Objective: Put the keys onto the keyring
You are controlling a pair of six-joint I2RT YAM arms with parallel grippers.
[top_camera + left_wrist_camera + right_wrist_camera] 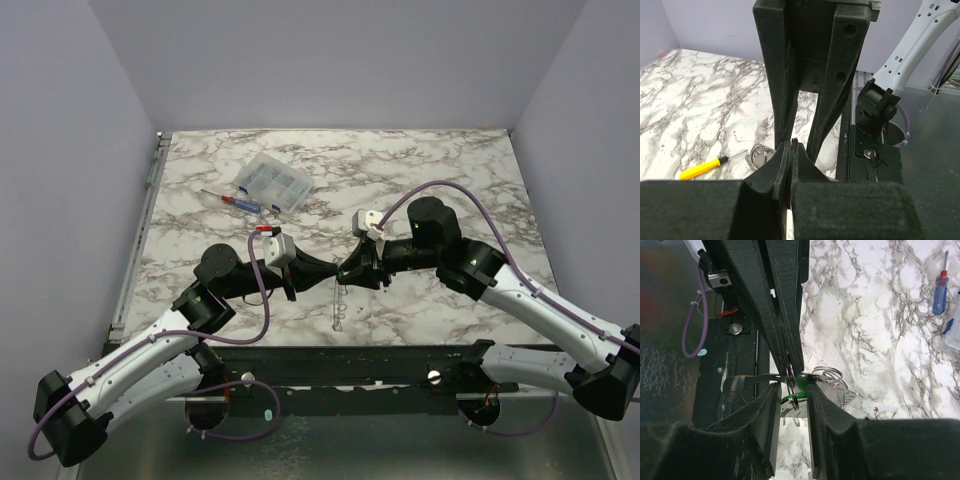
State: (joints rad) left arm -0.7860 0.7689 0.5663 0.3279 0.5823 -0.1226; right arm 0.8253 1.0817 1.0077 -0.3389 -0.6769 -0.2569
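In the right wrist view the keyring (pixel 792 390) shows edge-on as a thin grey loop. The left gripper's fingers (pixel 785 330) reach in from above and pinch it. A green-headed key (pixel 803 382) lies right against the ring. My right gripper (pixel 792 389) is open, one finger on each side of the ring and the green head, and a flat silver blade (pixel 747 378) sticks out to the left. In the top view the left gripper (pixel 333 271) and right gripper (pixel 353 268) meet tip to tip above the table's front. My left gripper (pixel 792 145) is shut.
A bunch of silver rings and keys (pixel 759 155) hangs from the left gripper; on the marble lies a yellow-handled screwdriver (pixel 704 168). At the back left sit a clear compartment box (pixel 272 182) and a red-and-blue screwdriver (pixel 238 200). The table's front rail (pixel 360 362) runs just below the grippers.
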